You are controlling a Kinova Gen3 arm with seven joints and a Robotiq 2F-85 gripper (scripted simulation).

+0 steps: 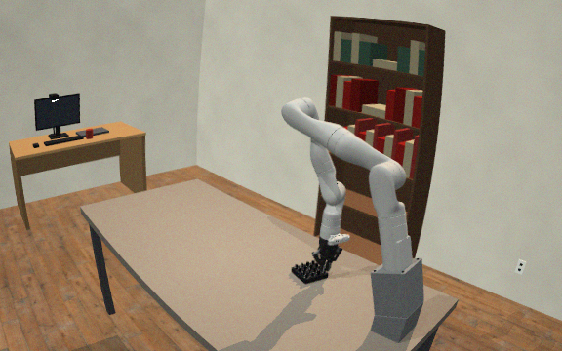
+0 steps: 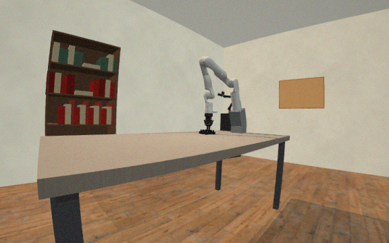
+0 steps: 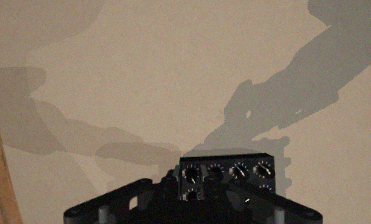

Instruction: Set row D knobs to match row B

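Observation:
The black knob box (image 1: 310, 273) stands on the table close to my arm's base. It also shows small in the exterior view (image 2: 207, 131). In the wrist view the knob box (image 3: 227, 172) shows its far row of four knobs with white lines, plus parts of two knobs of the row nearer to me. My gripper (image 1: 324, 265) points down, low over the box's side nearest the base. Its fingers (image 3: 206, 195) stand narrow and cover the knobs beneath them. The fingertips and printed names are hidden, so I cannot tell which knob lies under them.
The grey arm pedestal (image 1: 397, 297) stands on the table right of the box. A bookshelf (image 1: 383, 127) is behind the arm. A wooden desk with a monitor (image 1: 76, 146) stands far left. The table's near edge (image 1: 174, 312) runs in front of the box.

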